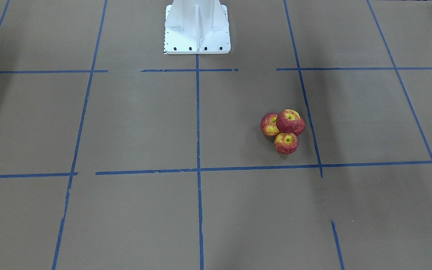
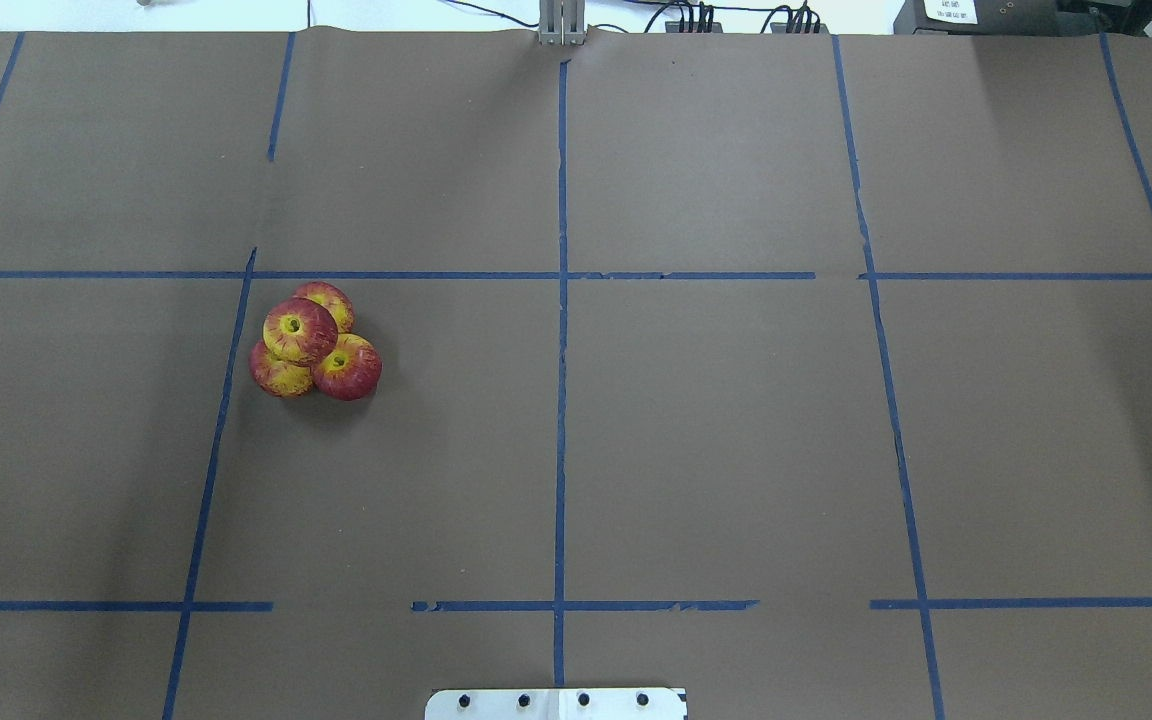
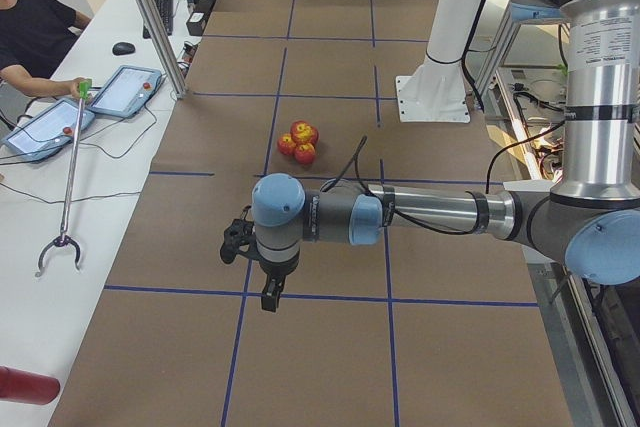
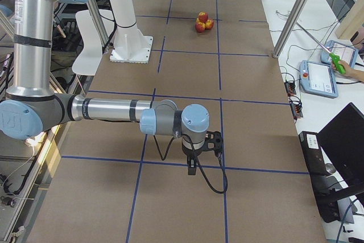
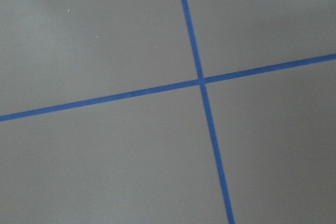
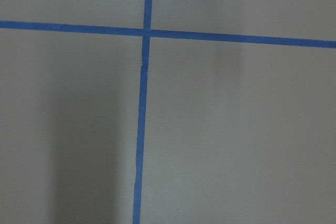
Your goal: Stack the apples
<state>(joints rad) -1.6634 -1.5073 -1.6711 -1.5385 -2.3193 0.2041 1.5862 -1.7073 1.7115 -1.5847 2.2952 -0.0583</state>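
Observation:
Four small red apples with yellow streaks sit in a tight pile on the robot's left half of the table. In the overhead view one apple (image 2: 300, 330) rests on top of three others (image 2: 347, 367), (image 2: 279, 375), (image 2: 326, 300). The front-facing view shows the top apple (image 1: 290, 122) and three lower ones (image 1: 269, 124), (image 1: 286, 143). The left gripper (image 3: 270, 297) hangs over the table's left end, far from the pile (image 3: 300, 137). The right gripper (image 4: 193, 169) hangs over the right end, far from the pile (image 4: 203, 22). I cannot tell whether either is open or shut. Both wrist views show only paper and tape.
Brown paper with a blue tape grid (image 2: 561, 400) covers the table. The white robot pedestal (image 1: 197, 26) stands at the robot's edge. A side table holds tablets (image 3: 130, 89), and a person there holds a grabber stick (image 3: 68, 177). A metal post (image 3: 150, 17) stands at the table's edge.

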